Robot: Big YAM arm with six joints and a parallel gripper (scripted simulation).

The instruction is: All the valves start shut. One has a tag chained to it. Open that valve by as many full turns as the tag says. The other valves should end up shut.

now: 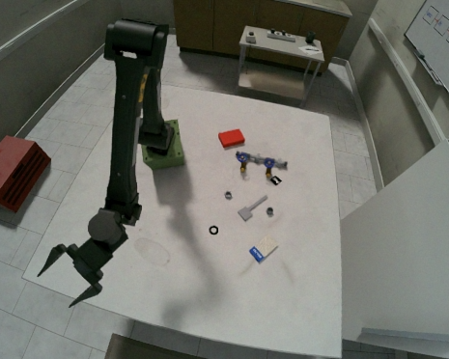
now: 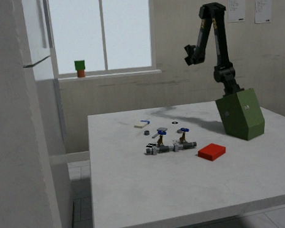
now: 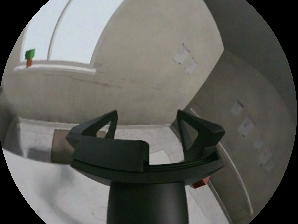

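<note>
A grey pipe (image 1: 261, 158) with two blue-handled valves lies on the white table. One valve (image 1: 242, 157) is on the left in the top view, the other valve (image 1: 269, 164) on the right. A small black tag (image 1: 275, 180) lies next to the right one. The pipe also shows in the exterior view (image 2: 170, 146), with the tag (image 2: 150, 145) at its left end. My gripper (image 1: 64, 277) is open and empty, high in the air over the table's near left corner, far from the valves. It also shows in the exterior view (image 2: 189, 56) and the wrist view (image 3: 154, 125).
On the table are a red block (image 1: 231, 138), a grey paddle-shaped tool (image 1: 251, 207), two small grey nuts (image 1: 228, 195) (image 1: 269, 210), a black ring (image 1: 210, 230), a white-and-blue box (image 1: 264, 248) and my green base (image 1: 163, 145). A red crate (image 1: 13, 171) stands on the floor at left.
</note>
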